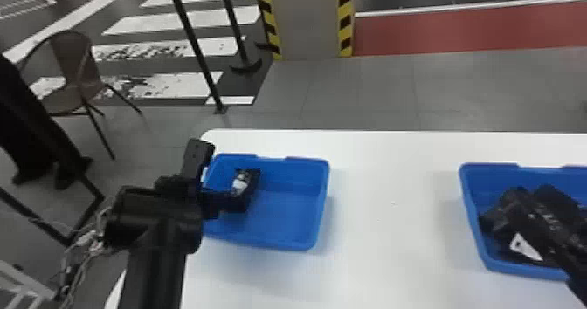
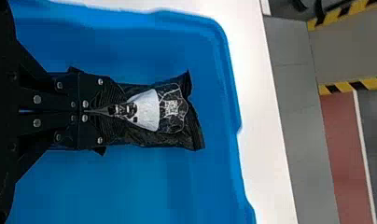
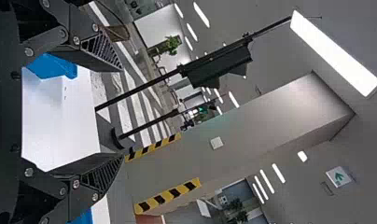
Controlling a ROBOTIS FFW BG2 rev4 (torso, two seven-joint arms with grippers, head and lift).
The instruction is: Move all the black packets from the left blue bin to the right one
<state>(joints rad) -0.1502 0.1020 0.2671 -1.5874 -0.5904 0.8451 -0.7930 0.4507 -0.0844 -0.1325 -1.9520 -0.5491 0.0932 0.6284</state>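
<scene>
I can't count the black packets (image 1: 526, 247) in the right blue bin (image 1: 474, 207): they overlap darkly, and the head view cuts off both that bin and my right claw (image 1: 577, 269), spread wide, by its near rim. I see one packet (image 2: 168, 109) in the left blue bin (image 1: 290, 242), partly hidden by my left claw (image 1: 214, 201), which grips it.
</scene>
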